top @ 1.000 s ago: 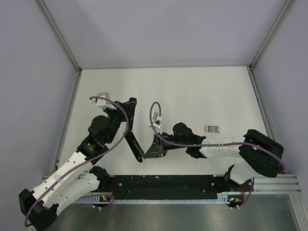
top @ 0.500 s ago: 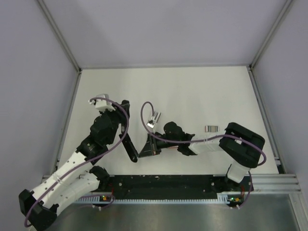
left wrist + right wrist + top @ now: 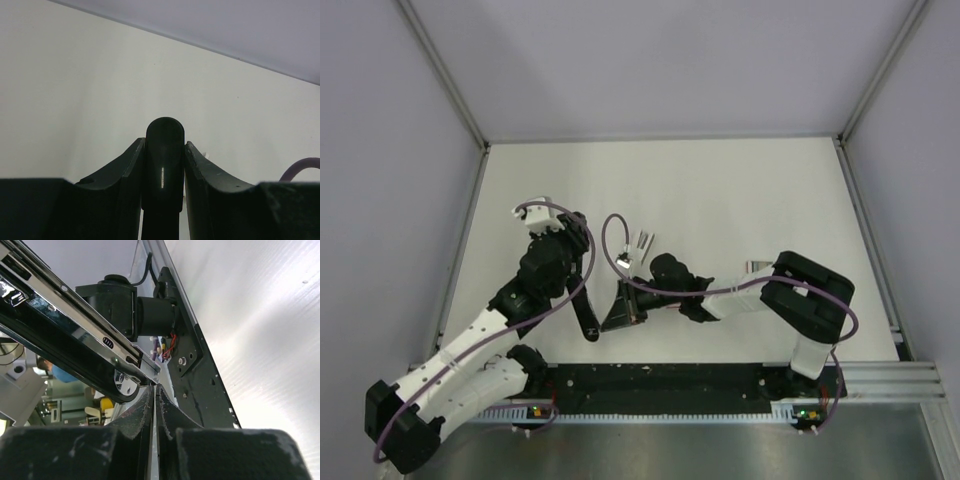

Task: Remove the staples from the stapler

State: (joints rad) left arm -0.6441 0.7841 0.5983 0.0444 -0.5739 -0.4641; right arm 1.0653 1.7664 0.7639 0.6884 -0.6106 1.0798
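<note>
The black stapler (image 3: 587,312) is held opened in the air above the table's front middle. My left gripper (image 3: 580,262) is shut on its black rounded arm (image 3: 165,150), which fills the gap between the fingers (image 3: 125,170). My right gripper (image 3: 613,318) is shut, with only a thin slit between its jaws. Its tips (image 3: 153,387) touch the end of the stapler's chrome magazine rail (image 3: 75,335). The staples (image 3: 753,266), a small silvery strip, lie on the table to the right, partly hidden behind my right arm's elbow.
A black base plate (image 3: 660,380) runs along the near edge and also shows in the right wrist view (image 3: 200,375). Purple cables (image 3: 610,235) loop above both wrists. Grey walls and metal frame posts (image 3: 460,260) bound the white table (image 3: 720,190).
Both grippers and the stapler have shifted slightly left. My right arm's elbow has swung left and now partly covers the staples.
</note>
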